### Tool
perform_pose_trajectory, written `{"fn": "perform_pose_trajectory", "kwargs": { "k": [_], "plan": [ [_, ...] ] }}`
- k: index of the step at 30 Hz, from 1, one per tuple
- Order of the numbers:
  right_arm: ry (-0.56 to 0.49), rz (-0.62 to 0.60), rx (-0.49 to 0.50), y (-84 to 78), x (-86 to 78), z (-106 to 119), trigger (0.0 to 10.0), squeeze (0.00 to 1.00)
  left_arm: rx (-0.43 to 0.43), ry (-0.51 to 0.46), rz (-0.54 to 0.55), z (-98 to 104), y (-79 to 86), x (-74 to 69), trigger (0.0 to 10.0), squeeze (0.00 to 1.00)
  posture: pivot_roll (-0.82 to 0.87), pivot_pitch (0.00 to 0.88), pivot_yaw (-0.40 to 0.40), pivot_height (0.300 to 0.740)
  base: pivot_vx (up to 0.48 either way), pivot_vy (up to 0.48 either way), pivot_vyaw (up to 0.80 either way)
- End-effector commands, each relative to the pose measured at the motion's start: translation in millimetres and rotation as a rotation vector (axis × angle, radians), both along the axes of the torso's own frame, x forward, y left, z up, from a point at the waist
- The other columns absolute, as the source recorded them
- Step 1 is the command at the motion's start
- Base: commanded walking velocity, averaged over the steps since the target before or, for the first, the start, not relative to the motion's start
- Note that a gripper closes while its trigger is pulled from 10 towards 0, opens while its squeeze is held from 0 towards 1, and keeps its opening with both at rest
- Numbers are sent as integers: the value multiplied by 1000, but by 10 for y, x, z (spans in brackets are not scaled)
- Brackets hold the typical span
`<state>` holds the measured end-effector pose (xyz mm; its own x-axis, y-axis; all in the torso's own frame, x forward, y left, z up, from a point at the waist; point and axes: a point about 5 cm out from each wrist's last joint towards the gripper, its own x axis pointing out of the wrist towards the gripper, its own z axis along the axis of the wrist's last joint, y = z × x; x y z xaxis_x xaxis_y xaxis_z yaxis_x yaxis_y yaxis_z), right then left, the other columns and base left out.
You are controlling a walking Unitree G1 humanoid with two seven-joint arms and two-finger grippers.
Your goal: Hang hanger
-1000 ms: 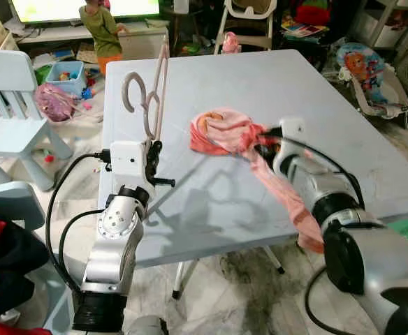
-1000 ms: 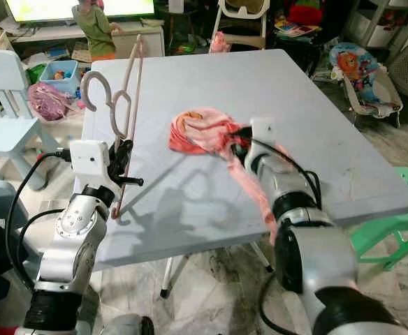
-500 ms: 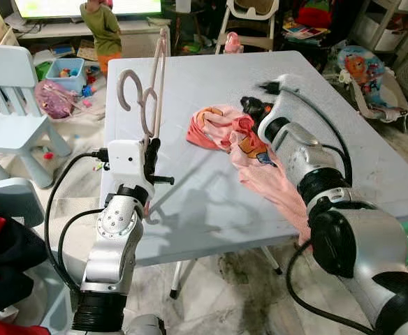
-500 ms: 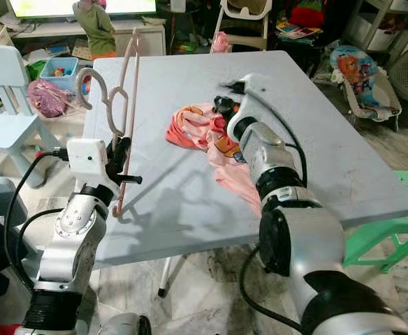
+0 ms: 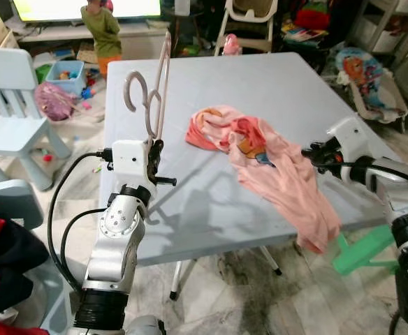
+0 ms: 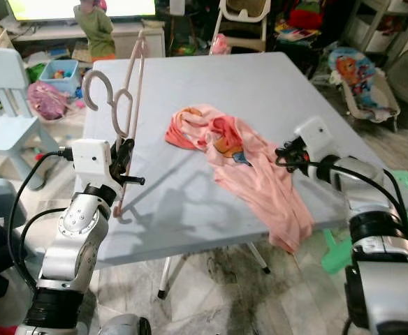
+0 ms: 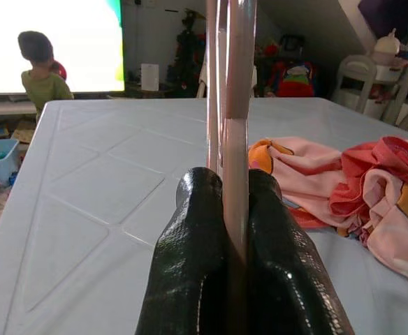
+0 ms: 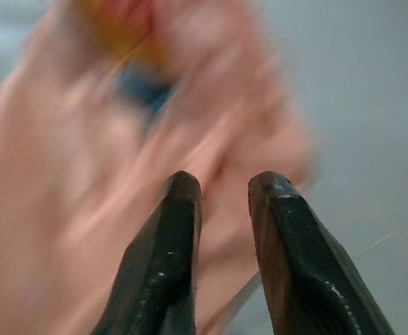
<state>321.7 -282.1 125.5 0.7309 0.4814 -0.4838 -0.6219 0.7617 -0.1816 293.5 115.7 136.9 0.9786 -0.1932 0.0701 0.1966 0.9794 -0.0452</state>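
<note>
Above the smooth table [image 5: 211, 84], left gripper [image 7: 226, 209] pinches the thin pink hanger [image 5: 155, 91]; right gripper [image 8: 221, 202] parted, empty

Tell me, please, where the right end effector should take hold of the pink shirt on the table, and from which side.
Probably the collar end of the pink shirt, bunched up near the table's middle, coming down from above on the right end effector's side. There the cloth rises in folds that fingers can pinch; elsewhere it lies flat or hangs over the near edge. The left end effector holds the hanger upright.

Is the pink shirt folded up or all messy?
Messy. The shirt lies crumpled on the table, bunched at one end, with its other end drooping over the near edge.
</note>
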Motion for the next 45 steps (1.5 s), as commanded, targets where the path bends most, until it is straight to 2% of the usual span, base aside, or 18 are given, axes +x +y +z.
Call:
{"fn": "perform_pose_trajectory", "kwargs": {
  "k": [1,4,9,13,16,18,20,22,28,29,31,32,33,34,39,40,44,45],
  "plan": [
    [19,61,15,3,-21,105,10000,1000,15,151,-2,-315,21,-64,10000,0,24,0,-35,740,0,0,0],
    [117,167,11,26,-187,11,10000,1000,17,151,5,-314,42,-53,10000,0,25,0,-41,740,0,0,0],
    [158,165,22,158,-189,-131,10000,1000,11,150,10,-311,25,-53,10000,0,28,0,-50,740,0,0,0],
    [172,150,54,341,-153,-214,10000,1000,6,153,8,-323,7,-81,10000,0,33,0,-56,740,0,0,0],
    [174,138,63,570,-103,-305,10000,1000,4,155,12,-330,17,-89,10000,0,38,0,-62,740,0,0,0],
    [168,127,65,613,-82,-320,10000,1000,4,155,14,-330,20,-86,10000,0,39,0,-63,740,0,0,0],
    [159,105,69,746,-26,-361,10000,1000,4,155,18,-328,30,-77,10000,0,39,0,-63,740,0,0,0],
    [151,86,96,993,49,-391,10000,1000,2,154,20,-326,16,-72,10000,0,40,0,-69,740,0,0,0],
    [98,-13,106,1244,204,-401,10000,1000,-4,159,17,-344,-19,-87,10000,0,39,0,-76,740,0,0,0],
    [89,-44,99,1258,231,-408,8941,1000,-5,159,16,-346,-28,-87,10000,0,43,0,-78,740,0,0,0],
    [83,-59,89,1275,252,-414,8941,1000,-5,158,15,-344,-33,-87,10000,0,43,0,-78,740,0,0,0],
    [78,-64,85,1286,260,-417,941,1000,-6,158,15,-342,-37,-86,10000,0,48,0,-81,740,0,0,0],
    [78,-68,81,1296,265,-422,0,980,-6,156,16,-338,-35,-84,10000,0,50,0,-83,740,0,0,0],
    [73,-76,66,1305,278,-421,0,27,-6,155,23,-334,-16,-82,10000,0,51,0,-85,740,0,0,0],
    [-3,-203,90,1271,403,-316,0,0,-4,159,36,-354,19,-87,10000,0,46,0,-88,740,0,0,0],
    [-75,-286,144,1263,490,-205,0,0,-4,158,37,-353,8,-82,10000,0,45,0,-88,740,0,0,0],
    [-154,-419,269,1241,601,-34,0,0,-6,153,38,-341,-14,-68,10000,0,45,0,-88,740,0,0,0],
    [-225,-478,336,1225,670,119,0,0,-6,150,38,-332,-26,-61,10000,0,45,0,-88,740,0,0,0]
  ]
}}
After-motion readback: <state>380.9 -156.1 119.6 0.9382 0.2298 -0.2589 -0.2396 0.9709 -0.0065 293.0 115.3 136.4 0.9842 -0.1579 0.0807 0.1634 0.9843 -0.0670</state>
